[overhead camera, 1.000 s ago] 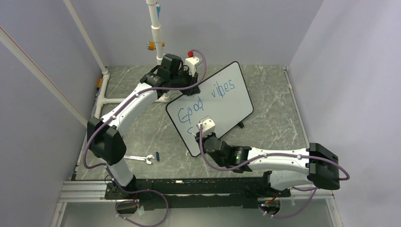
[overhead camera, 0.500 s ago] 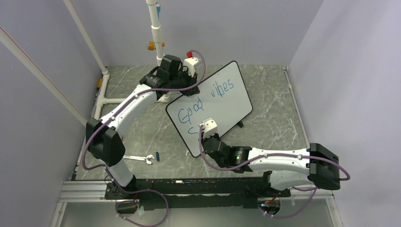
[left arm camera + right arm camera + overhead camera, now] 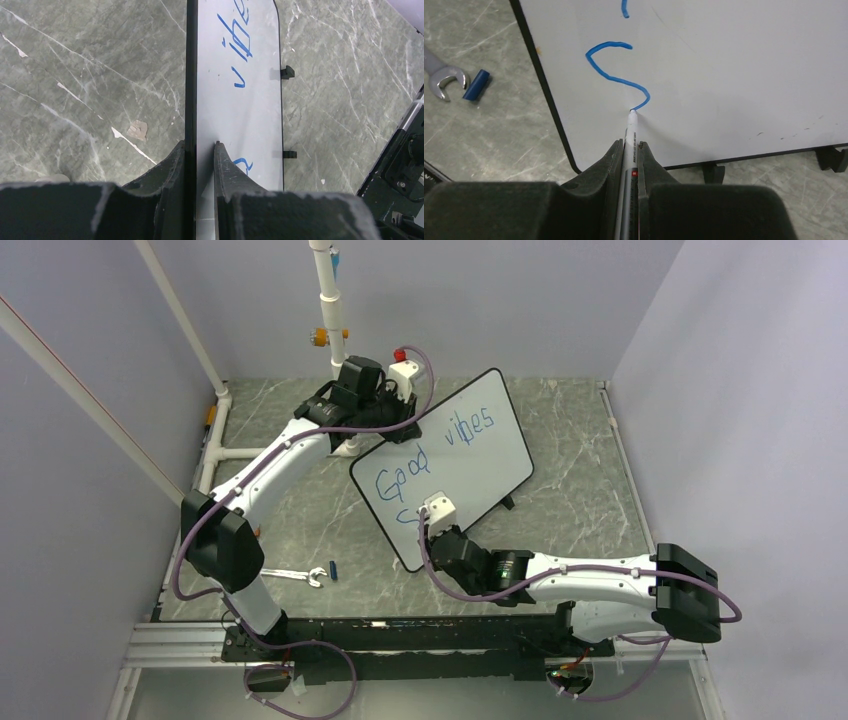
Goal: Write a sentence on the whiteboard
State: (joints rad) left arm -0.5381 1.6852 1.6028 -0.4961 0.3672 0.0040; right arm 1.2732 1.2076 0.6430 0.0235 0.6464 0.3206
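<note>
Left jaws clamp whiteboard [image 3: 240, 115] edge; right jaws pinch marker [image 3: 632, 131].

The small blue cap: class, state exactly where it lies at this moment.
In the top view the small blue cap lies on the table, left side, just right of the wrench and left of the near corner of the whiteboard.

Item count, as I read it from my remote station: one whiteboard [image 3: 480, 455]; two grippers, left gripper [image 3: 199, 145] and right gripper [image 3: 630, 145]; one marker [image 3: 631, 131]; one wrench [image 3: 293, 575]; one blue cap [image 3: 476, 84]. The sentence [image 3: 402, 474] holds two words and one curved stroke.
</note>
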